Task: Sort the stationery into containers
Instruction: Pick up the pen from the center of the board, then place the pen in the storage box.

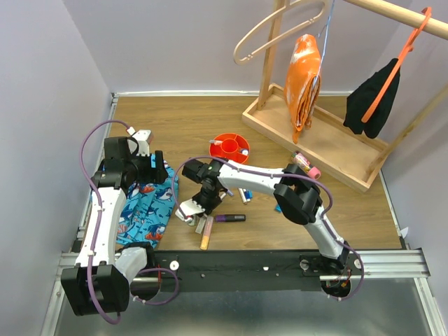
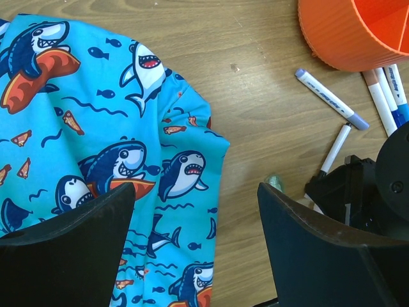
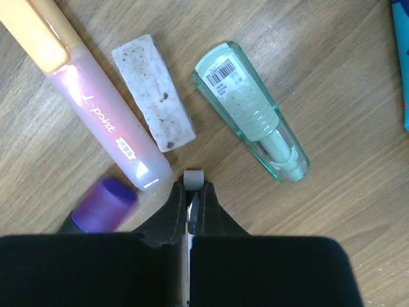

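My right gripper [image 3: 193, 192] is shut on a thin pen whose grey end [image 3: 194, 178] sticks out past the tips, low over the wood. Just beyond it lie a pink highlighter with a yellow cap [image 3: 96, 109], a speckled white eraser [image 3: 153, 93], a pale green capped marker [image 3: 252, 109] and a purple cap [image 3: 105, 203]. In the top view this gripper [image 1: 190, 210] is at the front pile, beside a purple marker [image 1: 229, 218]. The red-orange bowl [image 1: 229, 148] stands behind it, with some items inside. My left gripper [image 2: 195, 243] is open and empty over the shark cloth's edge.
The blue shark-print cloth [image 1: 148, 206] lies at the left. A wooden rack base [image 1: 315, 136] with hangers stands at the back right, and a pink marker [image 1: 306, 165] lies by it. White and blue markers [image 2: 331, 99] lie beside the bowl [image 2: 348, 32].
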### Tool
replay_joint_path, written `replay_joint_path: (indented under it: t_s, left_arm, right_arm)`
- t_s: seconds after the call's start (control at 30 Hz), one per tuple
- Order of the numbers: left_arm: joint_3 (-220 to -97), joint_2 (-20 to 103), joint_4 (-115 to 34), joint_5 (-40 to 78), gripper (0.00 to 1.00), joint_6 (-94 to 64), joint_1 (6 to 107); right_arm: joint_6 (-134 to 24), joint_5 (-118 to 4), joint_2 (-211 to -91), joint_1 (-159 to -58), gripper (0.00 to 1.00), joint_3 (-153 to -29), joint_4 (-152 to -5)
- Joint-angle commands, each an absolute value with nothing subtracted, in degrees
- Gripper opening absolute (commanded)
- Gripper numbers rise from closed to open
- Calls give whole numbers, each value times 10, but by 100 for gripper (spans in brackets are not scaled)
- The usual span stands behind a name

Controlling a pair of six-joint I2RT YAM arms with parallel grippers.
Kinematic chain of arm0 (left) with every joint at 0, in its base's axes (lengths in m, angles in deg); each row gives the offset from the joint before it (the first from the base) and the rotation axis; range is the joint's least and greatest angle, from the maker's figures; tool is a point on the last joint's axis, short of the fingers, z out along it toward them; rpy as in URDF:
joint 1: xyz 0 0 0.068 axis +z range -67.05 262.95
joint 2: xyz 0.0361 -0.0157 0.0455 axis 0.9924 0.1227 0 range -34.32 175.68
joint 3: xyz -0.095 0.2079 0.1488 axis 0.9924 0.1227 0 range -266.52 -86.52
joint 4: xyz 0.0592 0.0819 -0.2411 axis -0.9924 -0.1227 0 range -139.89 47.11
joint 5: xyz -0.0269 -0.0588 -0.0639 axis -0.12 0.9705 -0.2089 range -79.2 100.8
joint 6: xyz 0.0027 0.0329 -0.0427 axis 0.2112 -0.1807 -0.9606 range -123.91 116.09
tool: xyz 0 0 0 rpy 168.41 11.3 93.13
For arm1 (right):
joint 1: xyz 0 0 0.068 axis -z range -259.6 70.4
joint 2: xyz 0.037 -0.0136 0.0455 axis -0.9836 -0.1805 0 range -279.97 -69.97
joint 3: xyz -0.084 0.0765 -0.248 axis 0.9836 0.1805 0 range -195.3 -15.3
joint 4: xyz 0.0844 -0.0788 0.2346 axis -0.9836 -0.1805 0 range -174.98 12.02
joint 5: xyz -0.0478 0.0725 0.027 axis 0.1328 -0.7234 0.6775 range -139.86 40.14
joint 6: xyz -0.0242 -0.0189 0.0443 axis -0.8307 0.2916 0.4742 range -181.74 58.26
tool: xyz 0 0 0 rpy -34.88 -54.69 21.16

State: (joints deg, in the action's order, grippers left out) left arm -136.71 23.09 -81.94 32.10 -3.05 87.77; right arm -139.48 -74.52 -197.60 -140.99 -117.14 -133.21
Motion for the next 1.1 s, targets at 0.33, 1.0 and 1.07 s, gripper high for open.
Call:
replay_joint_path:
  t_s: [0.33,1.0,1.07]
  left_arm:
    - [-1383,233,-835,339,86,-25,881]
    - [-1400,285,-821,361,86,-34,881]
    - [-1399,288,-821,359,86,-32,881]
  right_arm:
    - [-1178,-824,-1889,-1358,1,-1298,-1173]
    - [-620,-897,-1840,-1115,1,-1177,-680]
    - [-621,-900,-1842,-1112,1,-1161,-670]
